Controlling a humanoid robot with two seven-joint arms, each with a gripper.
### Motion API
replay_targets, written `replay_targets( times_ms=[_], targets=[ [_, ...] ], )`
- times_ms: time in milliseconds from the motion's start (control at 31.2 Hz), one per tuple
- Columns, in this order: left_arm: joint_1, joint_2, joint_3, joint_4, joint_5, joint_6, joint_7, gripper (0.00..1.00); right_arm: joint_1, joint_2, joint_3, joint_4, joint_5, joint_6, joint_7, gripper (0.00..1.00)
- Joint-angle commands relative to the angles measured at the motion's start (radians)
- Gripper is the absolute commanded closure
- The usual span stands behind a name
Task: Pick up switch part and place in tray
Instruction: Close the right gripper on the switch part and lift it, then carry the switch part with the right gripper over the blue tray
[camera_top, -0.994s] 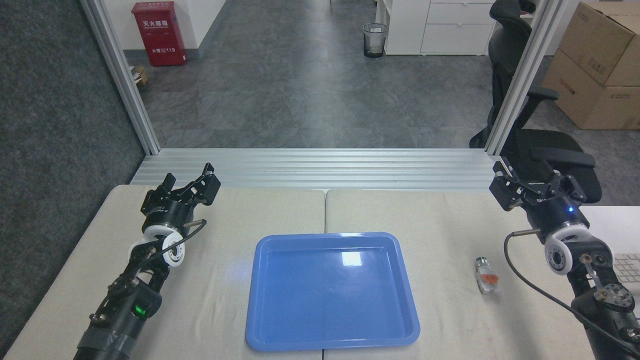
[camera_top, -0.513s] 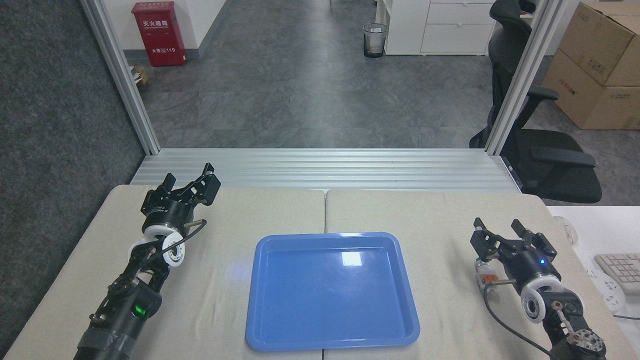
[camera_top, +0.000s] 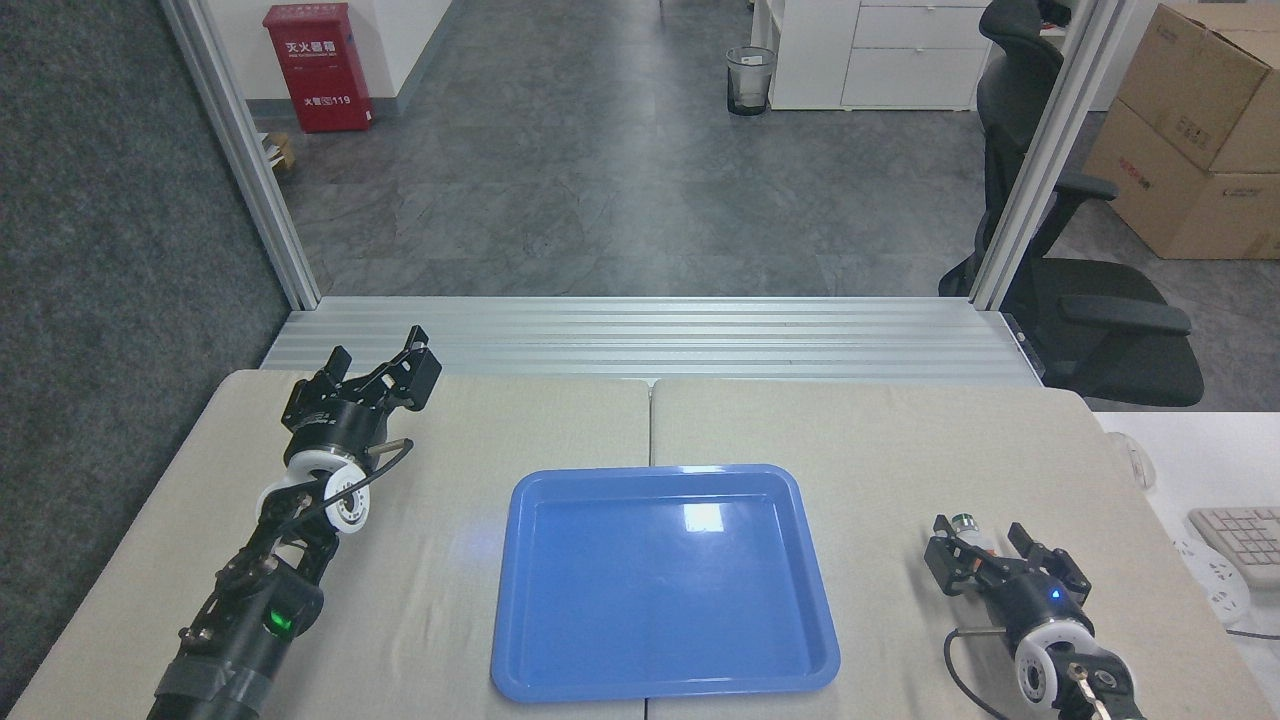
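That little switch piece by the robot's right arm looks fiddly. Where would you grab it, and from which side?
Probably across the long sides of the switch part, coming from above. It lies flat on the table, its round silver-green end pointing away from the robot, so only those sides offer flat faces. The right pincer is already over it, open, one finger on each side, hiding most of the body.

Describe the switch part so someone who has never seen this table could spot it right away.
Start at the blue tray in the middle of the beige table, then look right to the right gripper. The switch part lies between its open fingers, mostly hidden. Its round silver-green end sets it apart.
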Motion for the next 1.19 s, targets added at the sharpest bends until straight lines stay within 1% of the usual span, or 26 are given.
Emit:
replay_targets(
  times_ms=[0,64,96,160,192,256,353,449,545,705,769,833,929,962,1026,1090,1154],
  targets=[
    [0.0,0.0,0.0,-0.001,0.0,0.001,0.0,0.0,0.022,0.015,0.101,0.065,0.004,0.047,-0.002,0.11],
    [0.0,0.0,0.0,-0.001,0.0,0.0,0.0,0.0,0.022,0.009,0.124,0.067,0.004,0.076,-0.003,0.2],
    [0.0,0.0,0.0,-0.001,0.0,0.0,0.0,0.0,0.022,0.009,0.131,0.067,0.004,0.081,-0.006,0.29],
    [0.0,0.0,0.0,0.001,0.0,0.0,0.0,0.0,0.022,0.007,0.135,0.067,0.004,0.082,-0.012,0.65],
    [0.0,0.0,0.0,0.001,0.0,0.0,0.0,0.0,0.019,0.009,0.134,0.067,0.004,0.085,-0.012,0.79],
    [0.0,0.0,0.0,-0.001,0.0,0.001,0.0,0.0,0.016,0.016,0.121,0.065,-0.002,0.085,-0.014,1.0],
    [0.0,0.0,0.0,-0.001,0.0,0.0,0.0,0.0,0.012,0.025,0.089,0.051,-0.013,0.104,-0.018,1.0],
    [0.0,0.0,0.0,0.001,0.0,0.0,0.0,0.0,-0.006,0.044,0.04,-0.005,-0.013,0.139,-0.015,1.0],
    [0.0,0.0,0.0,0.001,0.0,0.0,0.0,0.0,-0.049,0.076,0.019,-0.088,-0.015,0.143,-0.009,1.0],
    [0.0,0.0,0.0,-0.001,0.0,0.001,0.0,0.0,-0.063,0.082,0.039,-0.283,-0.009,0.137,-0.003,1.0],
    [0.0,0.0,0.0,0.001,0.0,0.0,0.0,0.0,-0.06,0.082,0.086,-0.376,-0.006,0.134,0.0,1.0],
    [0.0,0.0,0.001,-0.001,0.0,0.0,0.0,0.0,-0.063,0.082,0.188,-0.456,0.001,0.134,0.027,1.0],
    [0.0,0.0,0.0,-0.001,0.0,0.0,0.0,0.0,-0.06,0.082,0.314,-0.547,0.005,0.136,0.041,1.0],
    [0.0,0.0,0.0,-0.001,0.0,0.0,0.0,0.0,-0.058,0.082,0.345,-0.567,0.014,0.136,0.041,1.0],
    [0.0,0.0,0.0,0.001,0.0,0.0,0.0,0.0,-0.054,0.084,0.414,-0.596,0.053,0.134,0.043,1.0],
    [0.0,0.0,0.0,0.001,0.0,0.0,0.0,0.0,-0.05,0.101,0.488,-0.601,0.086,0.134,0.044,1.0],
    [0.0,0.0,0.0,0.001,0.0,0.0,0.0,0.0,-0.044,0.125,0.538,-0.601,0.1,0.134,0.051,1.0]
  ],
)
